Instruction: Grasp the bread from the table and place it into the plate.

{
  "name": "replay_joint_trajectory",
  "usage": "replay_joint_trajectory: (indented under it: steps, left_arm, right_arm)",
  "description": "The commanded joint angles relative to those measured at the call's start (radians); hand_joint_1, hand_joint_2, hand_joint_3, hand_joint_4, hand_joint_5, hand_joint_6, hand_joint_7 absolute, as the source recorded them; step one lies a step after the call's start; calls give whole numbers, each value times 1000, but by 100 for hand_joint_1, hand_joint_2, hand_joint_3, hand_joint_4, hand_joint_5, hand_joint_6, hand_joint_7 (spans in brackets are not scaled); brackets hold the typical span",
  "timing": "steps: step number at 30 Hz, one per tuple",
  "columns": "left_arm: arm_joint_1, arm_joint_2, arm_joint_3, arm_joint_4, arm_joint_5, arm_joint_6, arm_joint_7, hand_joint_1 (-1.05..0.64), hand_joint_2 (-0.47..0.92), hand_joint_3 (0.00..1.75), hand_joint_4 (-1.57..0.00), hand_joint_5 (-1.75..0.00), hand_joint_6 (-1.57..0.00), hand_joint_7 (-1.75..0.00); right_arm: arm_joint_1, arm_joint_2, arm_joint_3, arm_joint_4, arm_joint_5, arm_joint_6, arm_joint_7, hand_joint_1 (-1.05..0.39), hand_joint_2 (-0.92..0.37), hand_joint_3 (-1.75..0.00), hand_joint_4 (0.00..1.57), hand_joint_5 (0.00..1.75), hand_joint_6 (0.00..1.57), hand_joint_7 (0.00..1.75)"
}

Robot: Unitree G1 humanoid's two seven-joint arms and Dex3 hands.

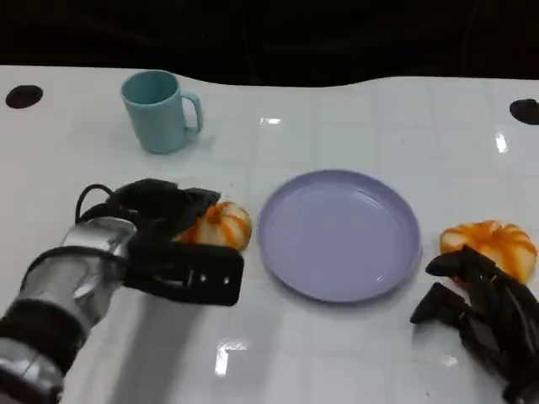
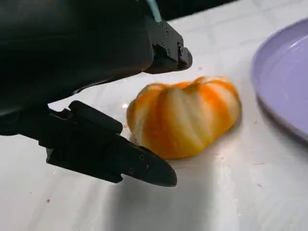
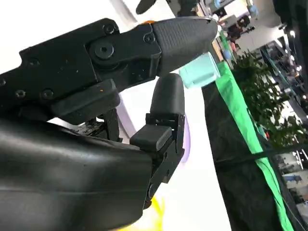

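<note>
An orange-and-white striped bread (image 1: 222,225) lies on the white table just left of the empty lilac plate (image 1: 338,236). My left hand (image 1: 164,244) reaches around it, fingers apart on either side. In the left wrist view the bread (image 2: 185,118) rests on the table between the upper fingers (image 2: 163,48) and the thumb (image 2: 110,159), with the plate (image 2: 284,82) beyond. A second striped bread (image 1: 491,246) lies right of the plate. My right hand (image 1: 484,311) lies beside it with its fingers nearly closed, holding nothing; the right wrist view shows that hand (image 3: 96,120) up close.
A teal mug (image 1: 160,109) stands at the back left, also seen as the teal mug (image 3: 199,71) past my right hand. Dark round holes (image 1: 24,96) mark the table's far corners. The table's far edge meets a dark background.
</note>
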State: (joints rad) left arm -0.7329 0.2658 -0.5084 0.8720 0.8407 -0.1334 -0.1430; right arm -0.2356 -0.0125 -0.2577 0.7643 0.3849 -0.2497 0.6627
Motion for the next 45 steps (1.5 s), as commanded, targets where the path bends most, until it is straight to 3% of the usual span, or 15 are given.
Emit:
replay_joint_trajectory:
  steps: [1, 3, 6, 8, 10, 11, 13, 16, 18, 20, 23, 28, 41, 43, 45]
  left_arm:
    - [-52, -4, -23, 69, -9, -13, 41, -59, 84, 0, -5, -8, -17, 0]
    - [-82, -34, -23, 143, -27, -14, 39, -59, 84, 0, -5, -8, -17, 0]
    - [-134, -83, -4, 276, -76, -30, 37, -41, 91, 6, -28, -16, -36, -6]
    - [-143, -85, 2, 316, -95, -64, 80, -34, 92, 8, -74, -40, -80, -15]
    - [-149, -86, -8, 343, -94, -77, 124, -33, 92, 8, -87, -48, -93, -15]
    - [-152, -87, -13, 354, -93, -78, 142, -35, 91, 4, -84, -89, -109, -19]
    - [-149, -90, -28, 366, -80, -65, 213, -33, 92, 12, -72, -141, -107, -32]
    - [-146, -92, -44, 368, -72, -43, 282, -27, 92, 23, -67, -170, -79, -90]
    - [-144, -93, -50, 366, -71, -29, 319, -24, 92, 25, -69, -174, -71, -108]
    - [-141, -93, -49, 362, -76, -20, 357, -22, 92, 26, -73, -174, -53, -155]
    - [-139, -99, -33, 354, -93, 7, 409, -20, 92, 33, -74, -175, -46, -171]
    - [-131, -102, 19, 330, -152, -36, 485, -17, 92, 47, -78, -175, -49, -175]
    - [-181, -131, 38, 196, -195, -205, 475, -18, 62, 93, -83, -175, -57, -174]
    - [-195, -147, 41, 185, -202, -244, 467, -16, 62, 89, -83, -175, -67, -150]
    - [-202, -157, 43, 190, -208, -274, 468, -14, 58, 102, -86, -175, -66, -169]
  right_arm:
    - [11, -15, -5, 1, 3, 12, -5, -55, -92, -19, 65, 155, 62, 120]
    - [14, -13, -5, -1, 0, 10, -14, -55, -92, -19, 66, 155, 62, 120]
    - [18, -12, -3, -2, -8, -3, -23, -56, -92, -17, 68, 155, 64, 119]
    - [19, -15, 1, 6, -15, -28, -15, -55, -92, -21, 68, 156, 64, 119]
    - [17, -16, 1, 13, -14, -34, -11, -55, -92, -23, 68, 156, 64, 119]
    - [15, -16, 1, 15, -11, -33, -9, -55, -92, -23, 68, 156, 64, 120]
    - [15, -17, 1, 7, -7, -13, -16, -55, -92, -22, 68, 156, 64, 119]
    - [13, -14, -4, 5, 2, -1, -16, -54, -92, -20, 67, 155, 63, 119]
    - [10, -14, -7, 7, 8, 5, -10, -54, -92, -19, 67, 155, 64, 118]
    - [8, -18, -3, 10, 0, 0, -11, -55, -92, -19, 68, 155, 64, 118]
    - [11, -18, -3, 3, -3, 6, -23, -55, -92, -19, 67, 155, 63, 118]
    - [8, -20, -3, 10, -6, 4, -26, -55, -92, -19, 67, 156, 64, 118]
    - [-17, -36, -3, 74, -12, -40, 12, -57, -92, -21, 69, 155, 64, 117]
    - [-17, -34, -2, 73, -12, -38, 9, -57, -92, -22, 68, 155, 65, 116]
    - [-15, -32, -1, 71, -12, -38, 5, -56, -92, -22, 68, 155, 65, 116]
